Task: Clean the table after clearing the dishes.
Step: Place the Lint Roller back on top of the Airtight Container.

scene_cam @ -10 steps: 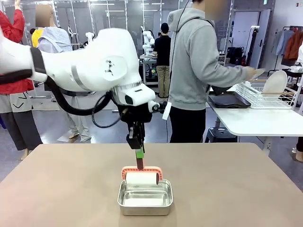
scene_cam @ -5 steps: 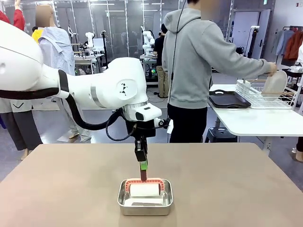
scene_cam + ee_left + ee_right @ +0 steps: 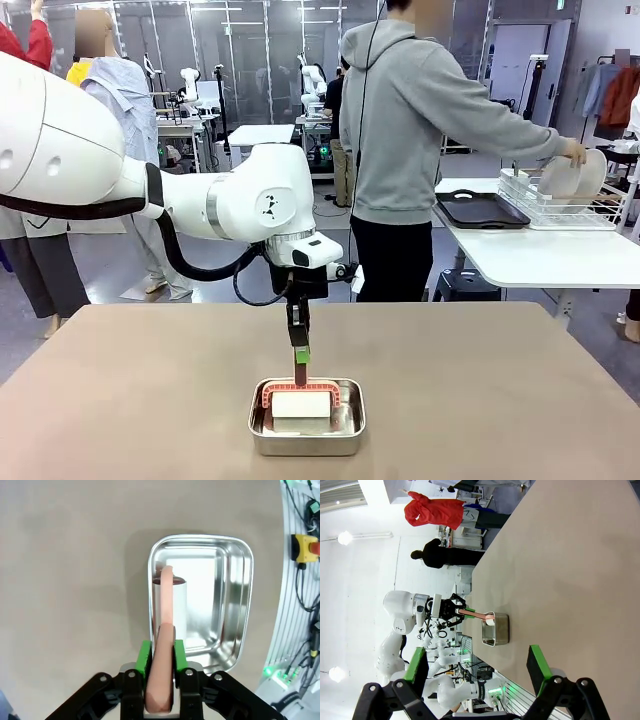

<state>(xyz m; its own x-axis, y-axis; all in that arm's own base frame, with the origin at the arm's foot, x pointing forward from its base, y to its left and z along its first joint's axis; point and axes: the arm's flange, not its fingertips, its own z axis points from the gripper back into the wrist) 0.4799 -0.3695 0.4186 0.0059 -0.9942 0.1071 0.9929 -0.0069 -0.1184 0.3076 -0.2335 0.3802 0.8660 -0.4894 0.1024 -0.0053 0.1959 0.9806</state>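
Note:
My left gripper (image 3: 300,358) hangs over the middle of the taupe table (image 3: 500,380), shut on the pink handle of a white lint roller (image 3: 300,404). The roll rests inside the steel pan (image 3: 257,428). In the left wrist view the green pads (image 3: 144,656) flank the handle above the roller (image 3: 181,605) and the pan (image 3: 247,600). My right gripper (image 3: 476,667) is open above the table (image 3: 570,555) with nothing between its fingers. A person in a grey hoodie holds a white plate (image 3: 572,175) of the dishes at a wire rack on the white side table.
The white side table (image 3: 540,255) at the back right carries a dark tray (image 3: 483,211) and the wire dish rack (image 3: 545,205). The person stands between the two tables. The right wrist view shows the left arm and the pan (image 3: 496,628) far off.
My left gripper has come down and lowered the roller from the pan's rim into the pan. The person has moved the plate over to the rack.

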